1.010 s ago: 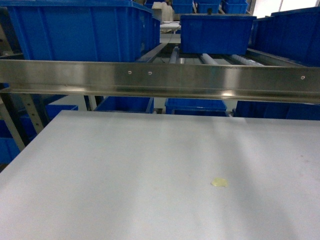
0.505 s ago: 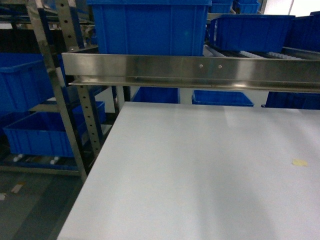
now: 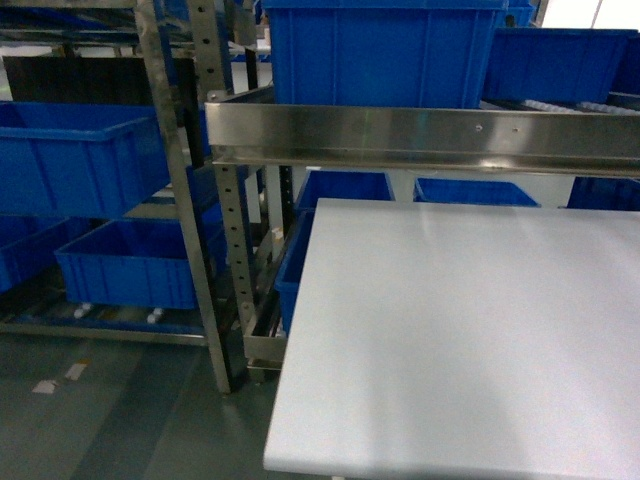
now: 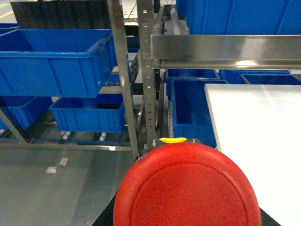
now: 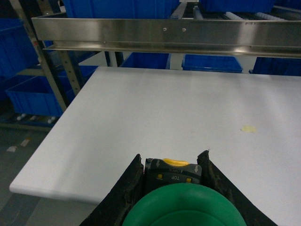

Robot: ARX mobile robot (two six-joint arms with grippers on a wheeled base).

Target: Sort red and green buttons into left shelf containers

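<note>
The red button (image 4: 188, 188) fills the bottom of the left wrist view, cap toward the camera. It hangs above the floor beside the table corner, and its cap hides almost all of my left gripper (image 4: 175, 143), which is shut on it. My right gripper (image 5: 171, 162) is shut on the green button (image 5: 183, 207), its black fingers (image 5: 129, 183) clamping the dark base above the white table (image 5: 164, 108). The left shelf containers are blue bins: an upper one (image 3: 80, 160) (image 4: 56, 61) and a lower one (image 3: 130, 265). Neither gripper shows in the head view.
Perforated steel uprights (image 3: 190, 180) separate the left shelf from the white table (image 3: 470, 330). A steel rail (image 3: 420, 135) runs across above the table's far edge, with more blue bins (image 3: 380, 50) on the rack behind. A yellowish scrap (image 5: 248, 128) lies on the table.
The head view has swung left. The table has slid to the right of the frame, and the left shelf with its blue bins and the grey floor have come into view.
</note>
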